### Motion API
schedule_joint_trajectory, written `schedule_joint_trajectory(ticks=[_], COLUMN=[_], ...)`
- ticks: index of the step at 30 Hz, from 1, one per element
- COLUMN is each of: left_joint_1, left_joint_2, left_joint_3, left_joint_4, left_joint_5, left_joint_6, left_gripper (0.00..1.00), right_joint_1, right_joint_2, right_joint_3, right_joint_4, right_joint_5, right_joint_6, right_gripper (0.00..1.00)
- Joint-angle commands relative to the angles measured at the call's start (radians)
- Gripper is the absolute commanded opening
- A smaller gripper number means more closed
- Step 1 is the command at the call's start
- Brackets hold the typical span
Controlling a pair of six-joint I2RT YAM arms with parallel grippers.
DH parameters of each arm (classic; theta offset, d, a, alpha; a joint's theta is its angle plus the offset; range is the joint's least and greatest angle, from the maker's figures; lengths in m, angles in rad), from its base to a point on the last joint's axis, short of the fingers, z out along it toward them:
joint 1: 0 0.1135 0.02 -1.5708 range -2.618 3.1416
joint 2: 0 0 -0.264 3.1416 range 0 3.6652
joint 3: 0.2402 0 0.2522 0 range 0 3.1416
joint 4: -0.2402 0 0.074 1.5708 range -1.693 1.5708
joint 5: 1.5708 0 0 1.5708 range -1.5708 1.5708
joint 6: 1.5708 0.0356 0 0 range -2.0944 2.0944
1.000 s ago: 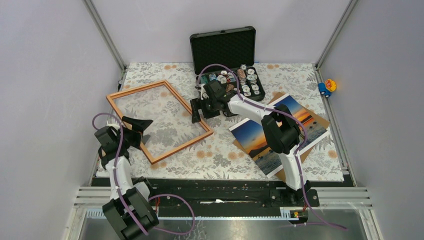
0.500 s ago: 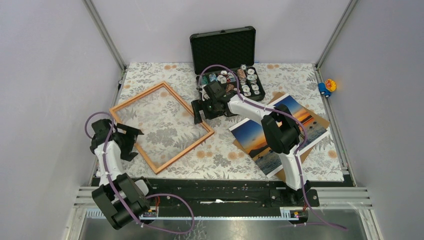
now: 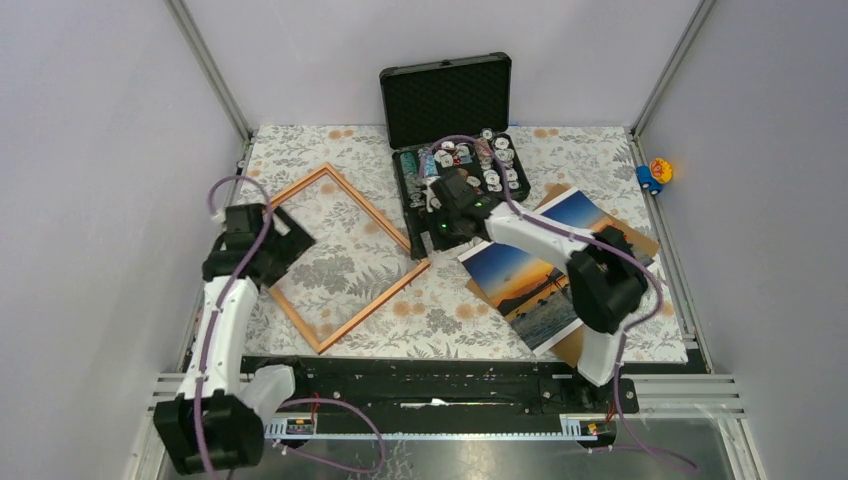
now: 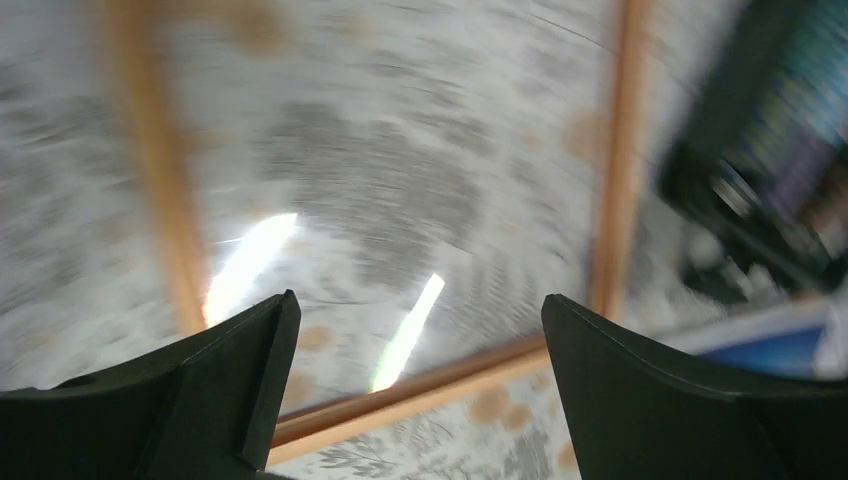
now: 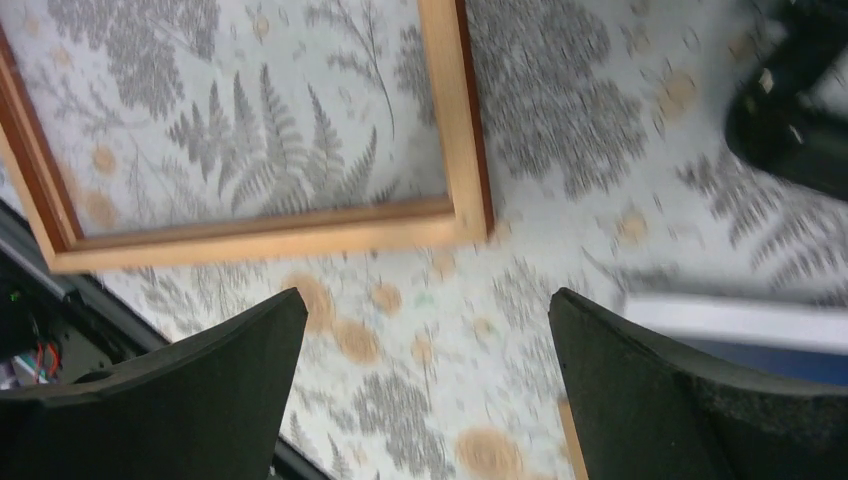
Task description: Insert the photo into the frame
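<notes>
Both pairs of fingers are spread wide, grasping nothing. The left gripper [image 4: 415, 400] hovers over the frame [image 4: 160, 200] (blurred, apparently not touching). The right gripper [image 5: 425, 400] hangs near the frame's corner, with the photo [image 3: 520, 280] face-up to its right on a brown board [image 3: 645, 243].

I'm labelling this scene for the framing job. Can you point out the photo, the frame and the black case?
photo [image 3: 505, 280], top external view, on its orange sunset patch
frame [image 3: 375, 307], top external view, on its near-right rail
black case [image 3: 445, 97], top external view, on the open lid's lining
</notes>
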Motion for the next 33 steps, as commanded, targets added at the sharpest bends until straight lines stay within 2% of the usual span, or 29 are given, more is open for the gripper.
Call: schedule_joint_trajectory(ticks=[1,5,11,15,20,26,30,33], left_joint_1=[-0.212,-0.430,-0.760,-0.913,-0.994,-1.046,-1.076,-1.105], left_joint_2=[-0.102,-0.087,0.143,0.314,0.477,0.547,0.653,0.736], left_joint_3=[-0.005,-0.041,-0.031,0.031,0.083,0.029,0.065,0.128], left_joint_4=[0.328,0.507,0.706,0.739,0.769,0.901,0.949,0.958], left_joint_5=[0.224,0.186,0.196,0.159,0.196,0.217,0.293,0.341], left_joint_6=[0.096,0.093,0.106,0.108,0.060,-0.038,-0.054,-0.062], left_gripper=[0.99,0.99,0.99,0.99,0.99,0.99,0.98,0.98], right_joint_1=[-0.023,-0.060,-0.200,-0.275,-0.379,-0.499,-0.538,-0.556], right_joint_2=[-0.243,-0.437,-0.709,-0.847,-0.940,-1.058,-1.084,-1.069], right_joint_3=[-0.157,-0.353,-0.609,-0.701,-0.796,-0.875,-0.868,-0.841], right_joint_4=[-0.006,0.005,-0.008,-0.058,-0.110,-0.146,-0.178,-0.269], right_joint_5=[0.128,0.190,0.271,0.345,0.352,0.380,0.411,0.473], right_joint_6=[-0.022,0.024,0.215,0.310,0.399,0.501,0.505,0.565], right_gripper=[1.00,1.00,1.00,1.00,1.00,1.00,1.00,0.99])
